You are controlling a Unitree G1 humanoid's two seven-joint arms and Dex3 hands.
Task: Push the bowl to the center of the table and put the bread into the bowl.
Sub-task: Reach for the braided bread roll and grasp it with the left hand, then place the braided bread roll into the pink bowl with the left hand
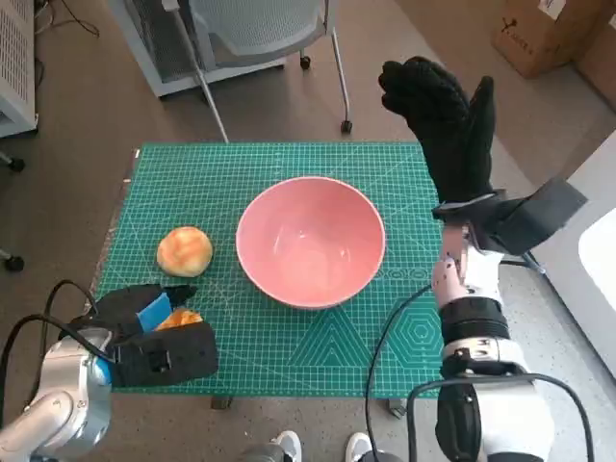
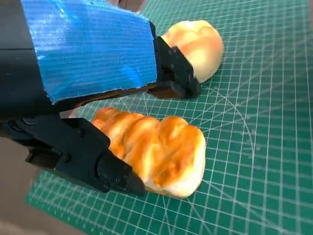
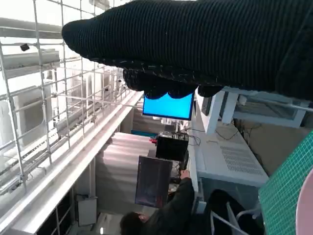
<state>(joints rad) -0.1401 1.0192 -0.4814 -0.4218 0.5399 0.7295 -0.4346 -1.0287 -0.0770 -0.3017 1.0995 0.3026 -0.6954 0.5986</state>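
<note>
The pink bowl (image 1: 310, 241) stands empty near the middle of the green mat (image 1: 289, 164). A round bun (image 1: 184, 250) lies on the mat to its left. Nearer the front left corner lies a braided bread loaf (image 1: 179, 319) (image 2: 159, 152), with the round bun (image 2: 195, 45) beyond it. My left hand (image 1: 144, 332) (image 2: 83, 73) straddles the loaf. One finger (image 2: 85, 159) lies against its side, and another (image 2: 173, 73) stands over it with a gap. My right hand (image 1: 448, 125) (image 3: 205, 44) is raised off the table beside the bowl's right side, fingers together, holding nothing.
An office chair (image 1: 260, 34) and a white cabinet stand beyond the table's far edge, with a cardboard box (image 1: 539, 34) at the far right. Shoes (image 1: 322, 448) show at the near edge. A person (image 3: 161, 215) sits at a desk in the right wrist view.
</note>
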